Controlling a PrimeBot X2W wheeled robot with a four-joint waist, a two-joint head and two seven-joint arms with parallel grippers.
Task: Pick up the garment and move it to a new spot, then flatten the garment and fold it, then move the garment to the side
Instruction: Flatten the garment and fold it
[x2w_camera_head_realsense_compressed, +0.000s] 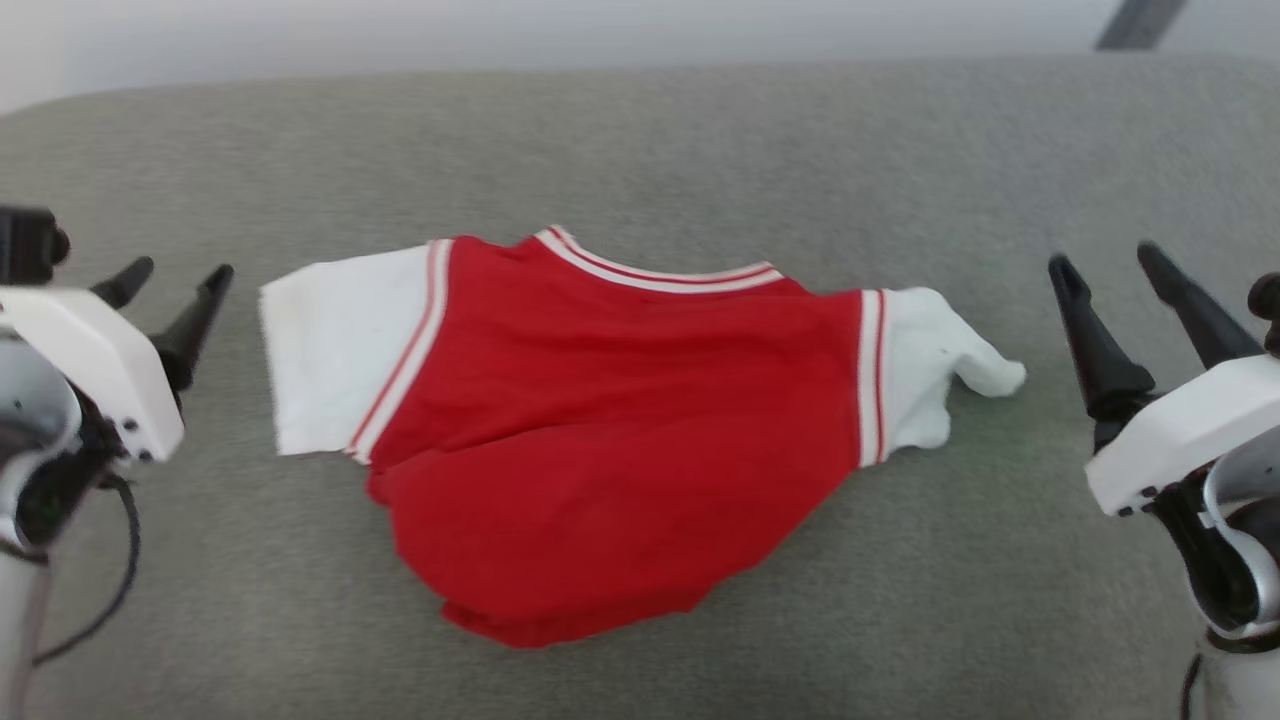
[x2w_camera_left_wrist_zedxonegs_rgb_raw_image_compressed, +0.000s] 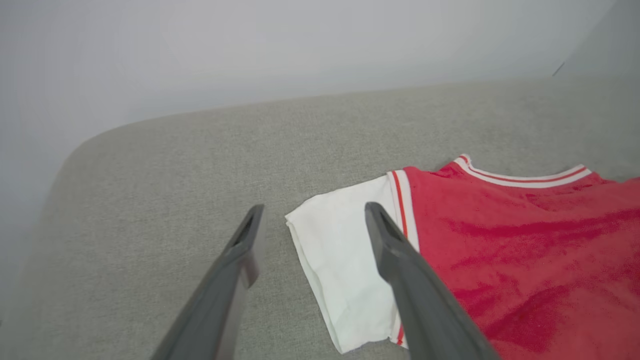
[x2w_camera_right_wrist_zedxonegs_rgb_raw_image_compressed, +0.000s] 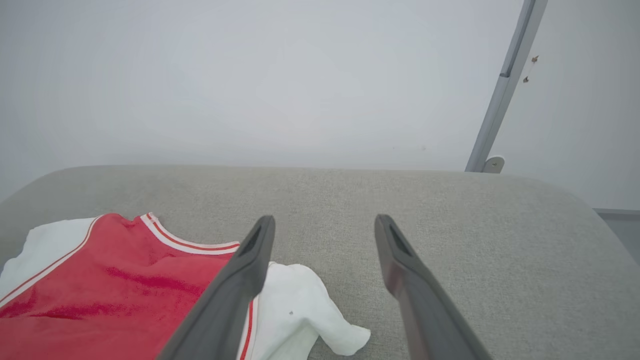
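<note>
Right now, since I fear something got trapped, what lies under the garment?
The garment lies on the grey cushion, whose bare fabric shows all round it. Whatever sits beneath the cloth, and the shirt's downward face, is covered and cannot be seen.

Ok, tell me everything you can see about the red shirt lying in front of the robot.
The garment is a red, soft-looking shirt with white sleeves and red-white striped trim at the collar and sleeve seams. It lies rumpled on the grey fabric surface, collar away from the robot. The left sleeve lies flat; the right sleeve is crumpled. Only the surface touches it; the open left gripper and right gripper stand clear.
</note>
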